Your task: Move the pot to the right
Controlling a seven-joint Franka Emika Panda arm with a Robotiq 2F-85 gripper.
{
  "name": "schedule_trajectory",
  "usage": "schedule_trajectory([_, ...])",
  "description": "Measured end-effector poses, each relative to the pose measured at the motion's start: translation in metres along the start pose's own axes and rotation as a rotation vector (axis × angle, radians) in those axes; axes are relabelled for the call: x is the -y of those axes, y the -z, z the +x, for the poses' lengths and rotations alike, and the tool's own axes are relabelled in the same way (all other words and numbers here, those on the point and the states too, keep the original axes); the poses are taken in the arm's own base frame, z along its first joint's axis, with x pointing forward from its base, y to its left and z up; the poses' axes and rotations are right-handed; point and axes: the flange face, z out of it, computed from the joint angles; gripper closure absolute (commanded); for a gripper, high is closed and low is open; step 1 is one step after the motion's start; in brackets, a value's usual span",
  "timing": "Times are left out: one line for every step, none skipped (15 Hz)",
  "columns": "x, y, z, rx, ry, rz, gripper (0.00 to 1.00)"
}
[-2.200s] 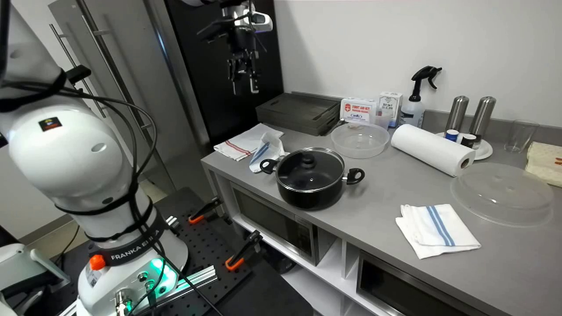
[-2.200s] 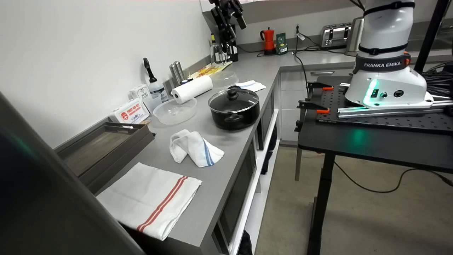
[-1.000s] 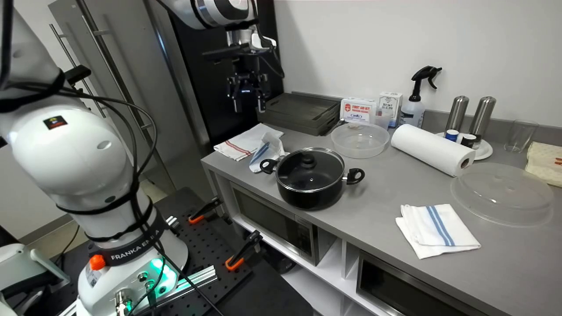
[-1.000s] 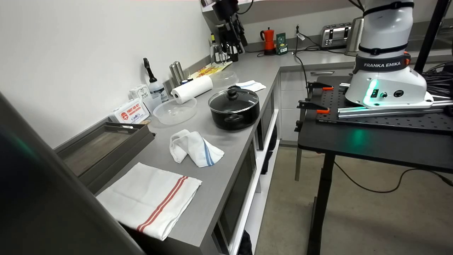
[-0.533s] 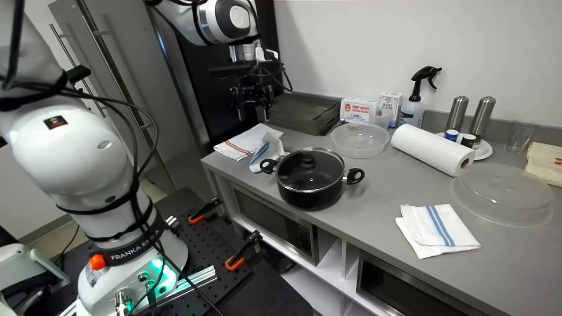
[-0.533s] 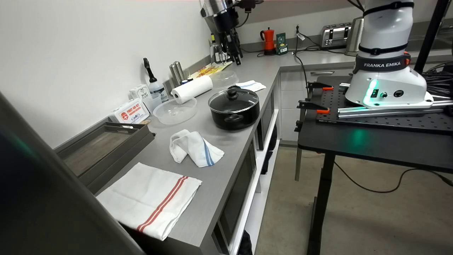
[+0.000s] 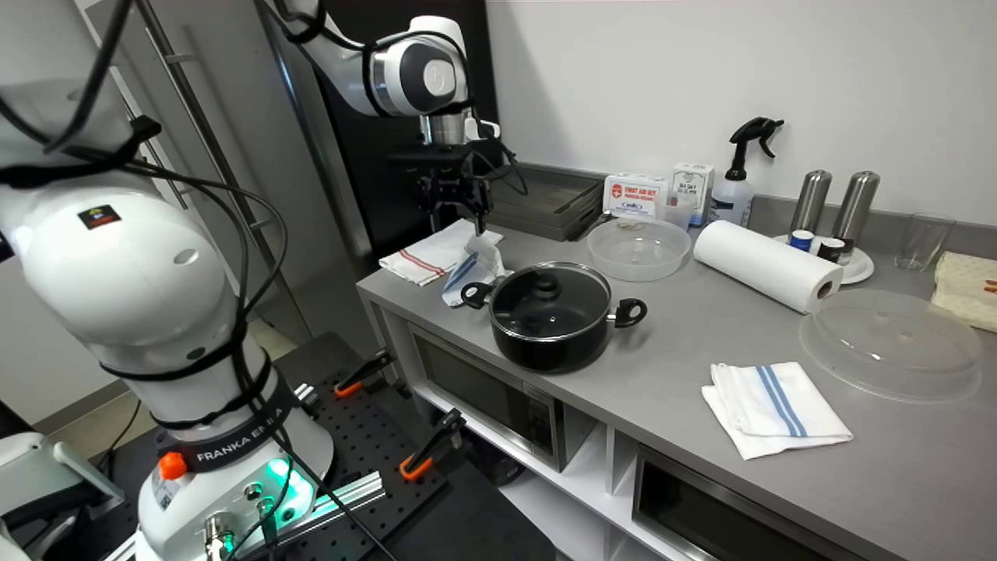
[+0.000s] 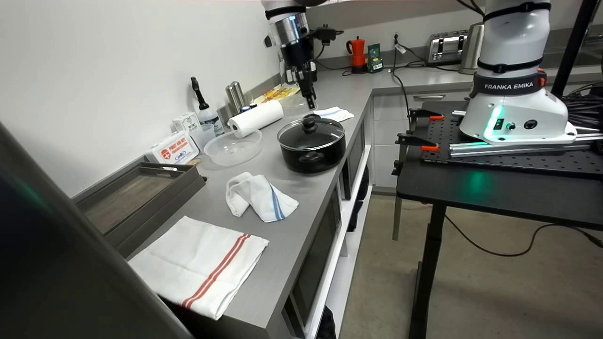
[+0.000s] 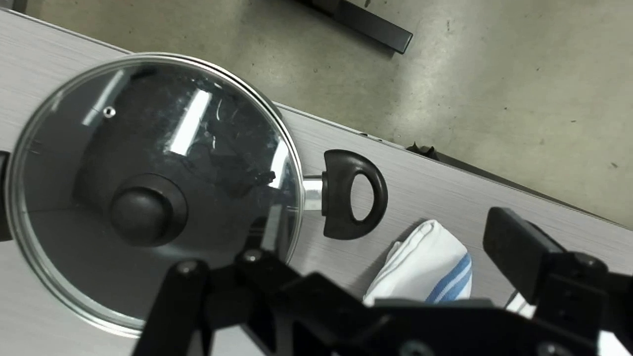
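Pot (image 7: 550,349) | upright on counter (image 7: 670,382), lidded | fingers (image 9: 517,249) parted, above counter

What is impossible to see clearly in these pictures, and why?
Contents of the wide round black pot: hidden in the wrist view by its dark, reflecting glass lid.
One black side handle of it: cut off by the wrist view's left edge.
Grey rectangular tray: one end hidden behind the black two-fingered gripper in an exterior view.
Crumpled white cloth towel with blue stripes: partly covered by the gripper in the wrist view.
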Motion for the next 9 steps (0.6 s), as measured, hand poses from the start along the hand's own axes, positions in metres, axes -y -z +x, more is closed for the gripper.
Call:
schedule_trajectory([0.001,-0.009,0.002,0.005,0.006,0.012,0.00])
schedule_trajectory([0.001,-0.017,0.004,0.011,0.011,0.025,0.00])
schedule_trajectory([0.002,-0.026,0.007,0.017,0.018,0.036,0.00])
schedule_trajectory([0.004,-0.034,0.009,0.023,0.027,0.048,0.00])
schedule_trajectory([0.005,-0.042,0.011,0.028,0.036,0.057,0.00])
schedule_trajectory([0.007,-0.049,0.014,0.033,0.044,0.064,0.00])
schedule_trajectory([0.008,-0.056,0.016,0.037,0.053,0.070,0.00])
schedule_trajectory([0.009,-0.062,0.019,0.041,0.061,0.075,0.00])
schedule_trajectory([0.011,-0.067,0.023,0.044,0.069,0.083,0.00])
